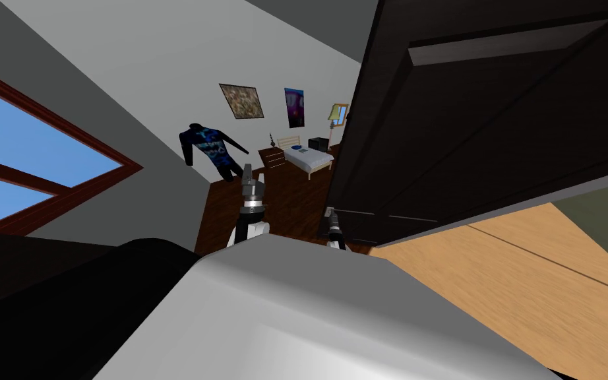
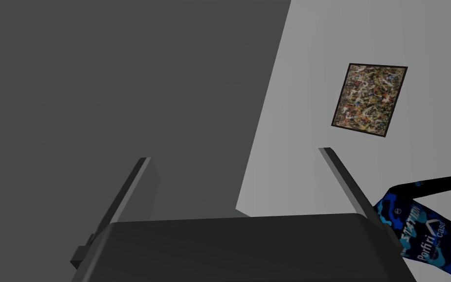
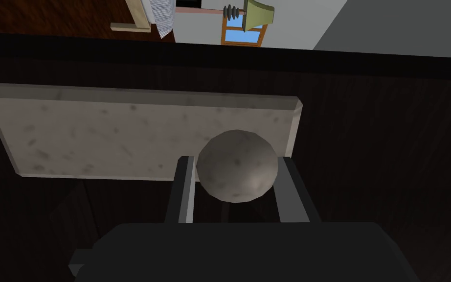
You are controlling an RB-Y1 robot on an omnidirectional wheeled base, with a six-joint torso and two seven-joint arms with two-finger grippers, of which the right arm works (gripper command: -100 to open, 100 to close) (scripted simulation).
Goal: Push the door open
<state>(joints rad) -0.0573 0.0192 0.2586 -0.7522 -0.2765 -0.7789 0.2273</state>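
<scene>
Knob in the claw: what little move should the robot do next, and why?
Probably push the knob away from itself with the right claw. Its fingers press the knob's sides, and the dark door stands only partly open, with a bed showing past its edge.

dark brown door (image 1: pixel 494 132), ajar (grey round knob (image 3: pixel 237 166))

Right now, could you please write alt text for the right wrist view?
The right end effector is shut on a round grey knob, which stands in front of a pale speckled plate on the dark door.
</scene>
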